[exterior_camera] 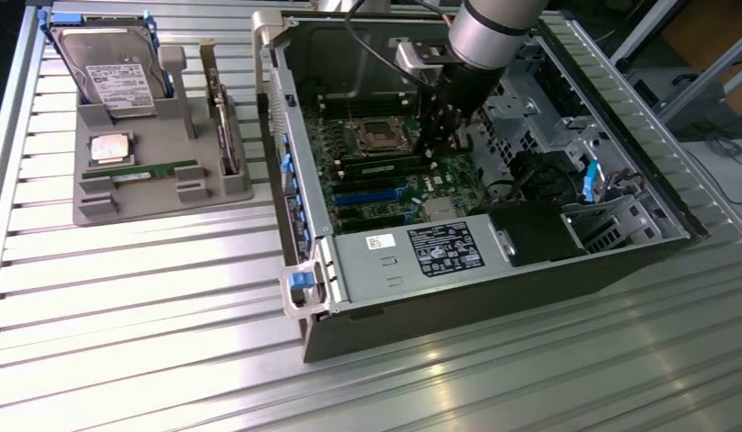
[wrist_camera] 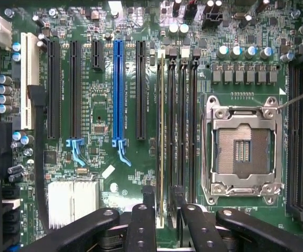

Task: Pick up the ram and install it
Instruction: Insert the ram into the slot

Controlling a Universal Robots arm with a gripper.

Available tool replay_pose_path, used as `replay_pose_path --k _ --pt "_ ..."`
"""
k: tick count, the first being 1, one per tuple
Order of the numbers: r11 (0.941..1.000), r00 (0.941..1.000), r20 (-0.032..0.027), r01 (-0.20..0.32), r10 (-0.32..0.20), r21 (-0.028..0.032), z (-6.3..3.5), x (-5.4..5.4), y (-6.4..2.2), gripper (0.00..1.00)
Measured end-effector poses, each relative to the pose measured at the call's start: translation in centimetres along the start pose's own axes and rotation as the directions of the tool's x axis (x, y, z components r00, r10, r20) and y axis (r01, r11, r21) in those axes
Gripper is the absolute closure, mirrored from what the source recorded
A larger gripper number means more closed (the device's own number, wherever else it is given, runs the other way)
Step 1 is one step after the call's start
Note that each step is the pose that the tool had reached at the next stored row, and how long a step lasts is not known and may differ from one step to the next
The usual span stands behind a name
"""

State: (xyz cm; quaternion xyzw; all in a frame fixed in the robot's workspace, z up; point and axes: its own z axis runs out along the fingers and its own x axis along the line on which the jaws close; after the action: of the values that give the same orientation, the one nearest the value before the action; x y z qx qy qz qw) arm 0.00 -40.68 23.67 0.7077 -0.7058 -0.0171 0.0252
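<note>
The pick-up looks already made: the long, thin green ram stick stands in a memory slot on the green motherboard, between the open fingers of the released black tool.

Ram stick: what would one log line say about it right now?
ram stick: standing in memory slot, between open fingers | gripper: open, holding nothing, over memory slots in computer case
</note>
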Motion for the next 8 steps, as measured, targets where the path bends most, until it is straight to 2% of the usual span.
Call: replay_pose_path --k 4,8 --pt "1.0 1.0 0.0001 0.0 0.0 0.0002 -0.28 0.0 -0.03 0.73" --pt "1.0 1.0 -0.0035 0.002 -0.002 0.0001 -0.82 0.01 -0.02 0.73"
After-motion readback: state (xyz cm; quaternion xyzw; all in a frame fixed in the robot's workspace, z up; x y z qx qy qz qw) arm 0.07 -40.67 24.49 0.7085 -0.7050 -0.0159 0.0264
